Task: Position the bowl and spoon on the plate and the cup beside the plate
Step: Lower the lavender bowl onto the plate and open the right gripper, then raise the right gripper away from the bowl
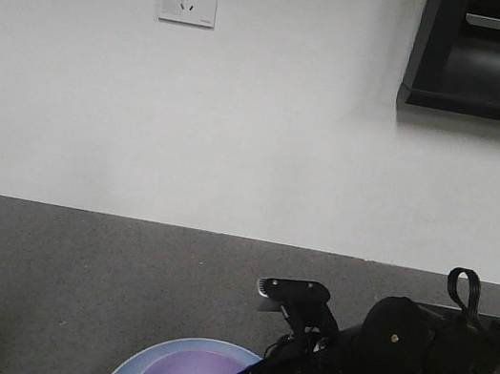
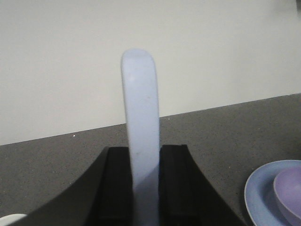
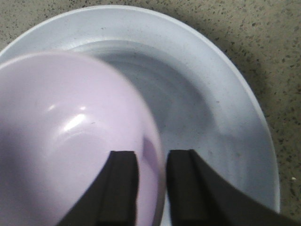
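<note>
Your right pincer [image 3: 153, 162] is partly open at the rim of the bowl [image 3: 66, 141], one finger over the bowl and one over the plate. The glossy lavender bowl lies over one side of the light blue plate [image 3: 211, 108]. The plate's low rim shows bare on the other side, with speckled grey bench [image 3: 263, 42] free around it. Your left pincer [image 2: 145, 155] grips the spoon [image 2: 140, 117] upright, its broad, pale bluish handle rising above the fingers, off to the side of the plate. The bench runs back to a white wall [image 1: 265, 102].
</note>
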`<state>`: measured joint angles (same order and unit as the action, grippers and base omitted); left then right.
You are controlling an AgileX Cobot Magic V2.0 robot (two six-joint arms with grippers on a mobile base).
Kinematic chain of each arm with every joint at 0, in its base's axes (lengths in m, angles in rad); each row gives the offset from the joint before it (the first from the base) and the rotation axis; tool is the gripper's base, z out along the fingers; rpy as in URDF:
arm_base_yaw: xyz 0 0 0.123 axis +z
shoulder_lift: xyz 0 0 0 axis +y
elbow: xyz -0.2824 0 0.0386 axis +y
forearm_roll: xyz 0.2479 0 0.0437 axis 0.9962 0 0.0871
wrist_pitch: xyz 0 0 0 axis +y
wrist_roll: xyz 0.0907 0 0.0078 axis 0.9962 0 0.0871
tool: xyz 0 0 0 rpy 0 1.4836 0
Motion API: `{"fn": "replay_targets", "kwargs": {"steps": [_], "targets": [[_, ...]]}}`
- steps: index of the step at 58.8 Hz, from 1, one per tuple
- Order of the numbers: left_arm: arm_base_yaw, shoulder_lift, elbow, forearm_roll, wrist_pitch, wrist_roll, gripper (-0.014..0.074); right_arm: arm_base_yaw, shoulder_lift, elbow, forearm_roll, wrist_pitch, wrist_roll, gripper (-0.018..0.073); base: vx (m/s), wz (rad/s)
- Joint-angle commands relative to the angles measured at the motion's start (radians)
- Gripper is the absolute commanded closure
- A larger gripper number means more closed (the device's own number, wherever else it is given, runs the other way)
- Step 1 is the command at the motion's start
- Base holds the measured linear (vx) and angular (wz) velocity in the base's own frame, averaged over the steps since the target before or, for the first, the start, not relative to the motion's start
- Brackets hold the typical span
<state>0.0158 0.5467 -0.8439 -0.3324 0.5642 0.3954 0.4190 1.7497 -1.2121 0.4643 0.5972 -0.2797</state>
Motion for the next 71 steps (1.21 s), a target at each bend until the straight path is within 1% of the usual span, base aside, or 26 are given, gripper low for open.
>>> {"fn": "replay_targets", "kwargs": {"steps": [1,3,9,15,22,26,32,36,42,45,48,54,59,64,67,71], "targets": [[-0.006,0.006,-0.024,-0.021,-0.089,0.001,0.0573,-0.003,-0.046,-0.035,-0.002,-0.049,-0.003,0.0118,0.00,0.00],[-0.006,0.006,-0.024,-0.021,-0.089,0.001,0.0572,-0.003,-0.046,-0.035,-0.010,-0.051,-0.003,0.0078,0.00,0.00],[-0.006,0.006,-0.024,-0.021,-0.089,0.001,0.0572,-0.003,-0.050,-0.038,-0.015,-0.054,-0.005,-0.0003,0.00,0.00],[-0.006,0.006,-0.024,-0.021,-0.089,0.001,0.0572,-0.004,-0.080,-0.056,-0.020,-0.052,-0.004,-0.0039,0.00,0.00],[-0.006,0.006,-0.024,-0.021,-0.094,0.001,0.0572,-0.005,-0.167,-0.078,-0.020,-0.079,-0.004,-0.0034,0.00,0.00],[-0.006,0.006,-0.024,-0.021,-0.110,0.001,0.0572,-0.005,-0.232,-0.078,-0.022,-0.118,-0.006,-0.0026,0.00,0.00],[-0.006,0.006,-0.024,-0.021,-0.118,0.001,0.0572,-0.005,-0.352,-0.077,-0.065,-0.162,-0.024,-0.0018,0.00,0.00],[-0.006,0.006,-0.024,-0.021,-0.115,0.001,0.0572,-0.005,-0.429,-0.047,-0.107,-0.204,-0.027,-0.0014,0.00,0.00],[-0.006,0.006,-0.024,-0.021,-0.115,0.001,0.0572,-0.006,-0.595,0.079,-0.153,-0.305,-0.020,-0.0014,0.00,0.00],[-0.006,0.006,-0.024,-0.021,-0.114,0.001,0.0572,-0.025,-0.692,0.145,-0.157,-0.319,-0.019,-0.0014,0.00,0.00],[-0.006,0.006,-0.024,-0.021,-0.114,0.001,0.0572,-0.049,-0.778,0.213,-0.157,-0.300,-0.019,-0.0014,0.00,0.00],[-0.006,0.006,-0.024,-0.021,-0.114,0.001,0.0572,-0.123,-0.967,0.307,-0.165,-0.255,-0.019,-0.0014,0.00,0.00],[-0.006,0.012,-0.023,-0.026,-0.103,0.001,0.0572,-0.184,-1.087,0.365,-0.184,-0.248,0.005,-0.0014,0.00,0.00],[-0.006,0.032,-0.016,-0.067,-0.094,0.026,0.0572,-0.241,-1.185,0.399,-0.194,-0.226,0.027,-0.0014,0.00,0.00],[-0.006,0.055,-0.016,-0.119,-0.085,0.076,0.0572,-0.271,-1.224,0.407,-0.194,-0.184,0.034,-0.0014,0.00,0.00],[-0.006,0.089,-0.016,-0.239,-0.089,0.188,0.0572,-0.301,-1.251,0.407,-0.196,-0.105,0.054,-0.0014,0.00,0.00]]}}
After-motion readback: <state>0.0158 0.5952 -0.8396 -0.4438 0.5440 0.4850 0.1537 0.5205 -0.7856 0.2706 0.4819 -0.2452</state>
